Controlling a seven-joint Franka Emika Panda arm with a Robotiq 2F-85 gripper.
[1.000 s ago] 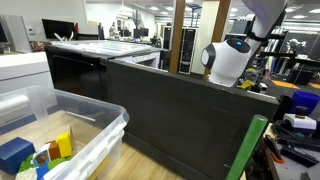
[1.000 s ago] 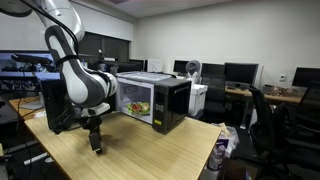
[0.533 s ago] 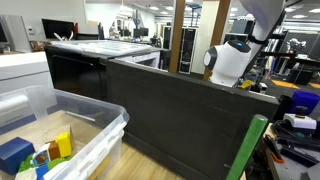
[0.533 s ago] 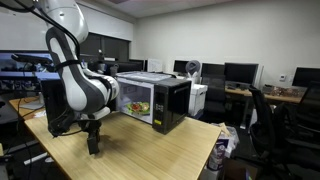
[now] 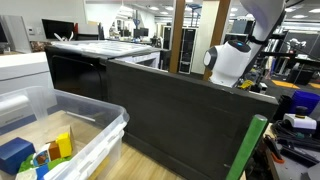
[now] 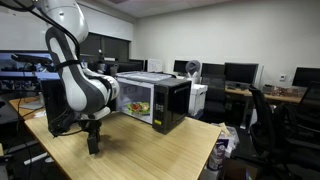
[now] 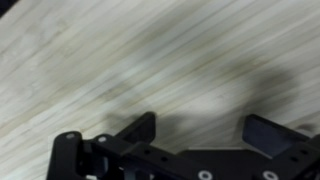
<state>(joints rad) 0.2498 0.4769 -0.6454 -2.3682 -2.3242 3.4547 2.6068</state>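
— Where is the gripper (image 6: 92, 146)?
— At the lower left of an exterior view, pointing down just above the wooden table (image 6: 160, 152). In the wrist view its fingers (image 7: 141, 128) stand wide apart, with only wood grain and shadow between them.
— What is nearest?
— The microwave (image 6: 155, 103), mid-frame on the same table, near the arm (image 6: 80, 90) to its right.
— Does anything block the view?
— In an exterior view a dark panel (image 5: 180, 110) fills the middle and hides the gripper. Only the arm's white joint shows above it, at the upper right. A clear bin (image 5: 95, 128) holding coloured blocks (image 5: 20, 152) sits at the lower left.
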